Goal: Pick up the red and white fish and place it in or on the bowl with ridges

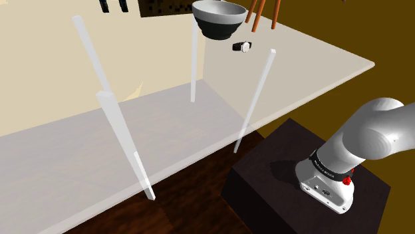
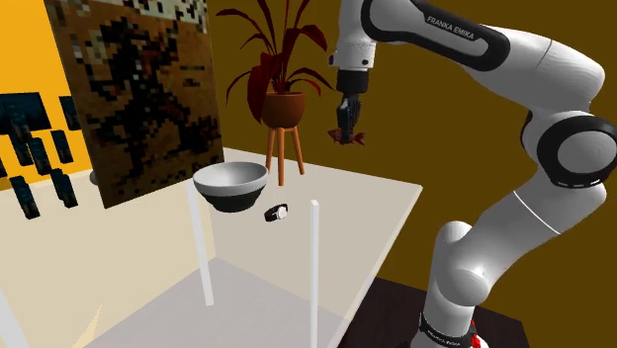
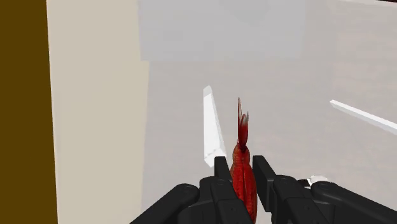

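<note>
Fish (image 3: 242, 181) gripped in our claw (image 3: 240, 167), high over the counter (image 2: 368, 203)

We see the claw's fingers closed on the red fish's body, its white-tipped tail poking out past them. It hangs up and to the second exterior view's right of the ridged bowl (image 2: 232, 186). Beside that bowl lies perhaps a watch (image 2: 276, 212).

The fish (image 3: 243, 181) clasped in the black gripper (image 3: 242, 164) is coloured deep red, with pale streaks at the tail. Lower than the gripper, the bowl (image 2: 232, 180) is shown light grey inside and black outside, on a cream table (image 2: 381, 203). The arm (image 2: 554, 59) is rendered white with dark joints, the wall (image 2: 435, 119) brown. A picture (image 2: 138, 89), beyond the bowl from the gripper, is patterned in brown and black blocks.
</note>
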### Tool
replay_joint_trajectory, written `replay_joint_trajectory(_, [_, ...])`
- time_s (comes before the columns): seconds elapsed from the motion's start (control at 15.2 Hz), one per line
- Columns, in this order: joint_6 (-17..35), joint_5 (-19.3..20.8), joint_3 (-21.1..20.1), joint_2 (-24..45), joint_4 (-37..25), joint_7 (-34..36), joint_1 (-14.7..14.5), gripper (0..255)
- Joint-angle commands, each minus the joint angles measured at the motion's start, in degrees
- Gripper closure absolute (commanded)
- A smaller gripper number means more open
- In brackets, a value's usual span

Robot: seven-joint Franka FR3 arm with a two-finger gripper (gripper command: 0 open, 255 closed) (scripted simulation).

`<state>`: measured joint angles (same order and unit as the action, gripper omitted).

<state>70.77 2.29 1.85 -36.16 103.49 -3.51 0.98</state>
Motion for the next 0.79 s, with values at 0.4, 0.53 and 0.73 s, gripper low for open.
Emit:
replay_joint_trajectory(0.4, [3.4, -1.8, -4.2, 14.6, -11.1, 5.4, -1.0, 255])
replay_joint_trajectory(0.53, [3.7, -1.9, -5.2, 18.7, -14.9, 6.8, -1.3, 255])
replay_joint_trajectory(0.73, [3.6, -1.7, -6.7, 25.2, -21.5, 8.8, -1.8, 255])
